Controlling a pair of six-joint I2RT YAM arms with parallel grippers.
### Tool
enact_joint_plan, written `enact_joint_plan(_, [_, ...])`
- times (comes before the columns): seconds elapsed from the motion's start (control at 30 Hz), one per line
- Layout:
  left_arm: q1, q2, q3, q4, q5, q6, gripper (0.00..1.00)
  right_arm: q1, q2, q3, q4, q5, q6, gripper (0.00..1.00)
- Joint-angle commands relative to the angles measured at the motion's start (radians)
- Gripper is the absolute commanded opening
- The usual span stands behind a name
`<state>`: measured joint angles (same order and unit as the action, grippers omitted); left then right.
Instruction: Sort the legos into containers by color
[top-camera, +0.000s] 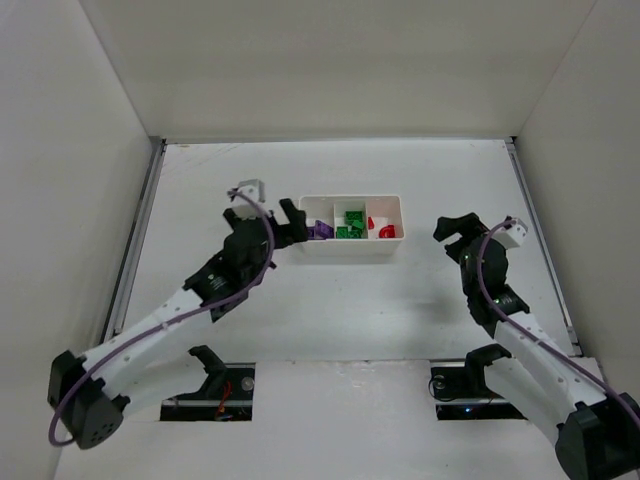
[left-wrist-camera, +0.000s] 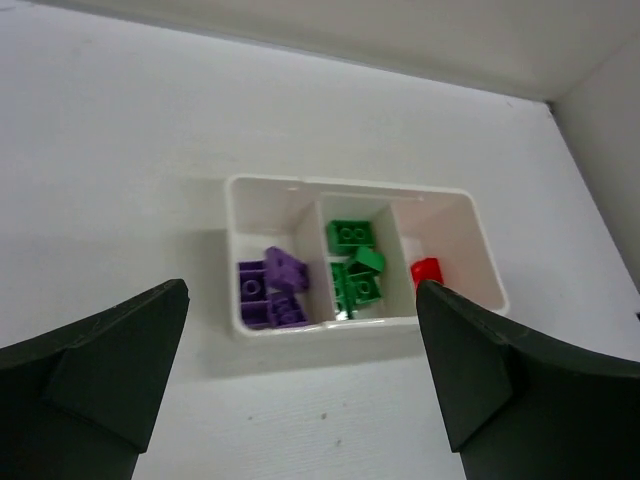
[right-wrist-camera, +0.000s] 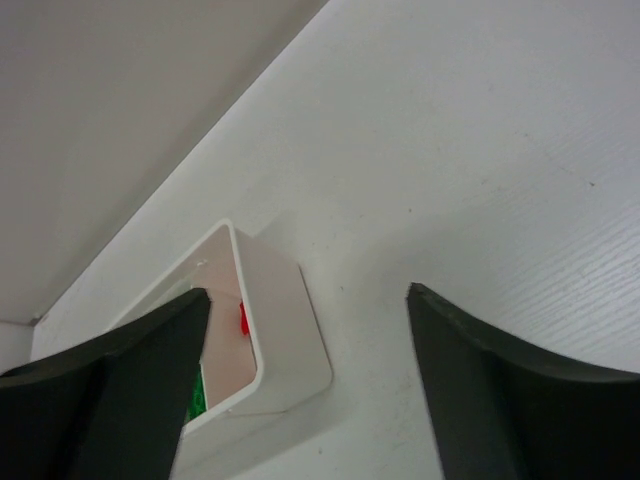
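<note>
The white tray (top-camera: 352, 247) sits at the table's middle, with three compartments. Purple legos (top-camera: 320, 230) lie in the left one, green legos (top-camera: 349, 224) in the middle one, red legos (top-camera: 380, 228) in the right one. In the left wrist view the tray (left-wrist-camera: 300, 327) holds purple legos (left-wrist-camera: 270, 288), green legos (left-wrist-camera: 354, 258) and a red lego (left-wrist-camera: 426, 270). My left gripper (top-camera: 285, 222) is open and empty just left of the tray. My right gripper (top-camera: 455, 236) is open and empty, to the right of the tray. The right wrist view shows the tray's end (right-wrist-camera: 290, 330) and a red lego (right-wrist-camera: 244, 318).
White walls enclose the table on the left, back and right. Metal rails run along the left (top-camera: 135, 240) and right (top-camera: 540, 240) edges. The arm bases stand at the near edge.
</note>
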<state>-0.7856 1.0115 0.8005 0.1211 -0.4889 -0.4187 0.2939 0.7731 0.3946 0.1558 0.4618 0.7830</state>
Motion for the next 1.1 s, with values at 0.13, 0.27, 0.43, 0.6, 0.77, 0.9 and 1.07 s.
enact_joint_plan(0.13, [0.2,-0.266,-0.205,-0.379,-0.146,-0.27,1.0,-0.003,0.029,0.007,0.036,0.011,-0.007,1.0])
enact_joint_plan(0.27, [0.242,-0.359,-0.277,-0.474,-0.111,-0.315,1.0,0.011,-0.011,-0.005,-0.064,0.034,0.039,1.0])
enact_joint_plan(0.43, [0.256,-0.412,-0.32,-0.483,-0.079,-0.333,1.0,0.011,-0.032,0.004,-0.145,0.054,0.027,1.0])
enact_joint_plan(0.6, [0.262,-0.367,-0.333,-0.463,-0.06,-0.342,1.0,0.02,-0.051,-0.005,-0.144,0.063,0.03,1.0])
enact_joint_plan(0.77, [0.268,-0.355,-0.362,-0.42,-0.06,-0.332,1.0,0.06,-0.035,0.012,-0.121,0.046,0.036,1.0])
enact_joint_plan(0.9, [0.295,-0.338,-0.37,-0.379,-0.054,-0.298,1.0,0.099,-0.02,-0.003,-0.091,0.084,0.059,1.0])
enact_joint_plan(1.07, [0.34,-0.292,-0.376,-0.348,-0.057,-0.292,1.0,0.136,0.056,-0.033,-0.046,0.143,0.059,1.0])
